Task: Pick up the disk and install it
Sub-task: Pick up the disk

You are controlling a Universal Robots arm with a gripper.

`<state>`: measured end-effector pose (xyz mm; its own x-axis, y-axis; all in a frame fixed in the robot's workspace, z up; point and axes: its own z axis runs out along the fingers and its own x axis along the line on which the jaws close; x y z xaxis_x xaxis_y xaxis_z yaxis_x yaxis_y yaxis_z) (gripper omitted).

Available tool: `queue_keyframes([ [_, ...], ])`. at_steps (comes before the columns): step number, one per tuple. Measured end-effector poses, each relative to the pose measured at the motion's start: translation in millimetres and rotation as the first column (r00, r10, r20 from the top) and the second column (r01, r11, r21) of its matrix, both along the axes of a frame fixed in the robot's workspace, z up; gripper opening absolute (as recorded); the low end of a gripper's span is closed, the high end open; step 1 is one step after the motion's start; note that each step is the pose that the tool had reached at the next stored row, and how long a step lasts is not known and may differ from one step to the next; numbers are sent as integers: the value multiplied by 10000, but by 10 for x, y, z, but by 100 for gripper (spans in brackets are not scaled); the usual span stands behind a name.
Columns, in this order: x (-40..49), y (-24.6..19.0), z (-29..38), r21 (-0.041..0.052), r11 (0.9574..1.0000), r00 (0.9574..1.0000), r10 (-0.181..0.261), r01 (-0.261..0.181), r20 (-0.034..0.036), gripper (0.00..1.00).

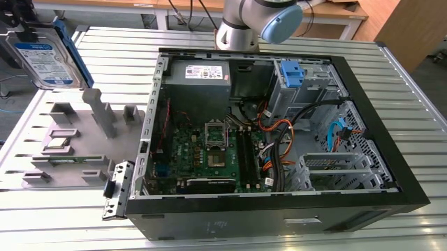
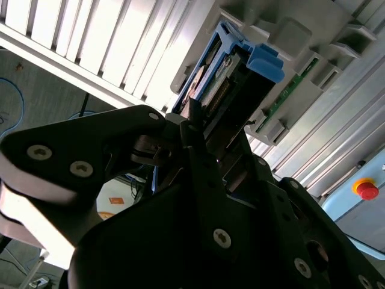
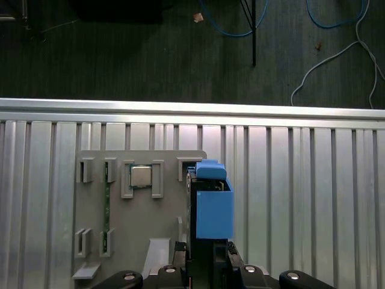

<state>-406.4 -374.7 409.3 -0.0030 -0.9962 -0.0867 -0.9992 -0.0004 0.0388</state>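
The disk (image 1: 43, 58), a silver drive with a white-and-blue label and blue side rails, hangs upright at the exterior view's far left. It is above the grey fixture plate (image 1: 77, 136) and outside the open computer case (image 1: 391, 172). My gripper (image 1: 21, 31) is shut on the disk's upper end. In the first wrist view the disk (image 3: 213, 208) shows edge-on with its blue rail facing the camera, and the gripper (image 3: 207, 264) clamps it over the plate (image 3: 138, 241). In the second wrist view the dark fingers (image 2: 195, 129) pinch the disk (image 2: 210, 81).
In the case, a bare blue bracket (image 1: 292, 73) sits in the drive bay beside a grey box with a sticker (image 1: 199, 78), above the motherboard and cables. The arm's base (image 1: 241, 26) stands behind the case. The plate holds a chip (image 1: 57, 142) and a memory stick (image 1: 70, 159).
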Motion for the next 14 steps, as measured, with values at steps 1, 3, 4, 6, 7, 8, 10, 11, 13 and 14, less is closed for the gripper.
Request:
queue_keyframes([
  [1, 0, 0, 0, 0, 10000, 10000, 0, 0, 0, 35],
  [3, 0, 0, 0, 0, 10000, 10000, 0, 0, 0, 35],
  [4, 0, 0, 0, 0, 10000, 10000, 0, 0, 0, 35],
  [6, 0, 0, 1, 0, 10000, 10000, 0, 0, 0, 35],
  [7, 0, 0, 2, 0, 10000, 10000, 0, 0, 0, 35],
  [8, 0, 0, 5, 0, 10000, 10000, 0, 0, -1, 35],
  [10, 0, 0, 11, -1, 10000, 10000, 0, 0, -2, 35],
  [11, 0, 0, 15, 0, 10000, 10000, 0, 0, -1, 35],
  [13, 0, 0, 24, -1, 10000, 10000, 0, 0, -1, 35],
  [14, 0, 0, 27, 0, 10000, 10000, 0, 0, 0, 35],
])
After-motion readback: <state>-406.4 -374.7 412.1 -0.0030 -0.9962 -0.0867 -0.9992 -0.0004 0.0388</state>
